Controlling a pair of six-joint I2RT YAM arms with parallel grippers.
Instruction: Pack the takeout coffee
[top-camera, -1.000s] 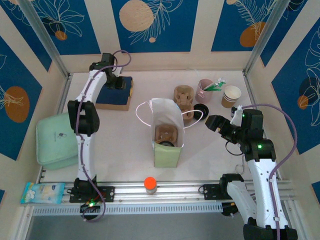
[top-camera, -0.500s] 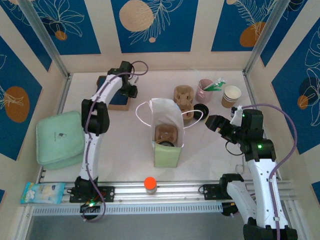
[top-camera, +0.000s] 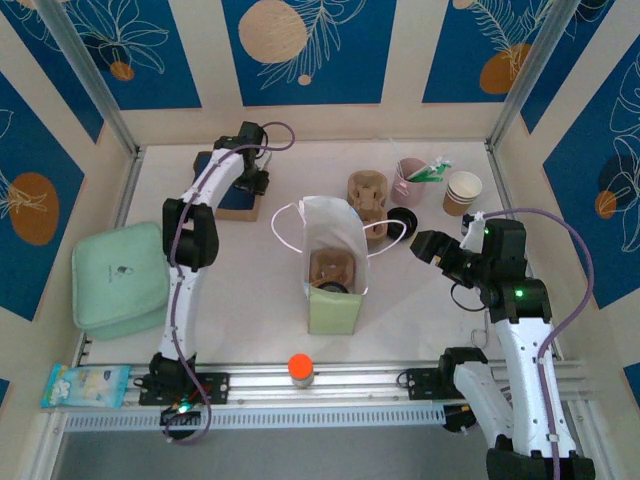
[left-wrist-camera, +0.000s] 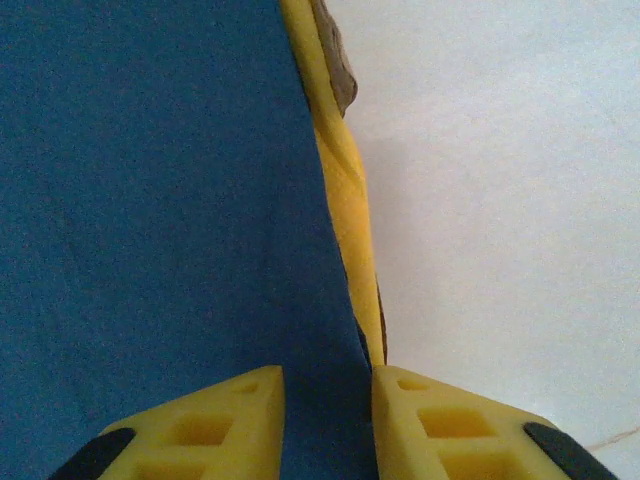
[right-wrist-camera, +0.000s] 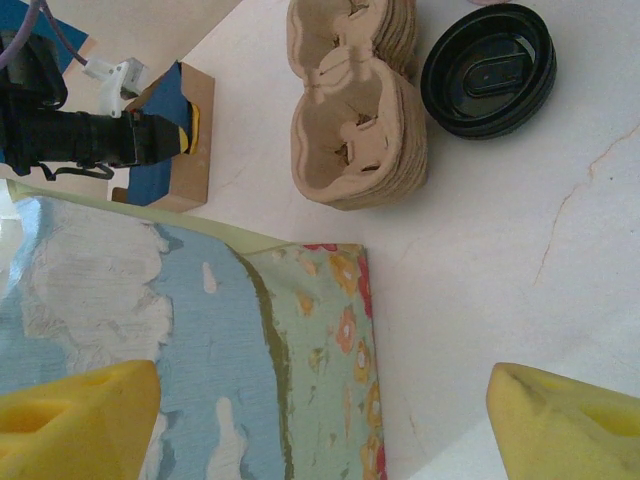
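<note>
The open paper bag (top-camera: 335, 300) stands mid-table with a brown cup carrier (top-camera: 330, 267) inside it; its flowered side (right-wrist-camera: 300, 400) lies under my right wrist. My right gripper (top-camera: 428, 246) (right-wrist-camera: 325, 430) hangs open to the right of the bag, with nothing between its fingers. A stack of spare carriers (top-camera: 367, 193) (right-wrist-camera: 355, 110), a black lid (top-camera: 403, 218) (right-wrist-camera: 488, 70) and a paper cup (top-camera: 462, 192) sit behind it. At the back left my left gripper (top-camera: 252, 183) (left-wrist-camera: 328, 385) is down on the blue napkin stack (top-camera: 228, 190) (left-wrist-camera: 150, 200), its jaws narrow and not yet closed on blue material.
The napkins lie in a brown cardboard box (right-wrist-camera: 185, 150). A pink cup (top-camera: 410, 182) holding green packets stands beside the paper cup. A mint pouch (top-camera: 115, 280) lies at the left wall. An orange-capped bottle (top-camera: 300, 368) and a packet (top-camera: 88, 385) rest on the front rail.
My left arm has swung right and lowered its gripper onto the right edge of the blue stack. The right arm has stayed still.
</note>
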